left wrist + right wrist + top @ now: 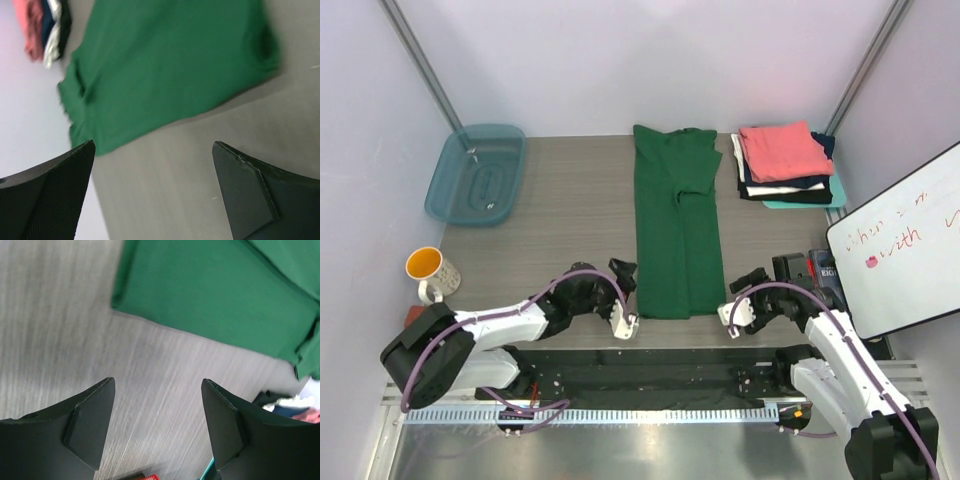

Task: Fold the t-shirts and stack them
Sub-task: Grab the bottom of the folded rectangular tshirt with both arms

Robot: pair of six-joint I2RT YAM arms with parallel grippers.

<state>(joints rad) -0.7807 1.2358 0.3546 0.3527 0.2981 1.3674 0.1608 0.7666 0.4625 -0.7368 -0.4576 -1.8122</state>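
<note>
Green t-shirt (675, 225) folded narrow, long axis near-to-far, collar far

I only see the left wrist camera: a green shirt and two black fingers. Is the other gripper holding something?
Observer: No. The right gripper is open and empty, just right of the green shirt's near end.
Operator: Is there anything far to the left?
Observer: Yes, a teal tub in the far left corner.
Operator: Anything closer to me?
Observer: A white mug with an orange inside, at the left edge.
</note>
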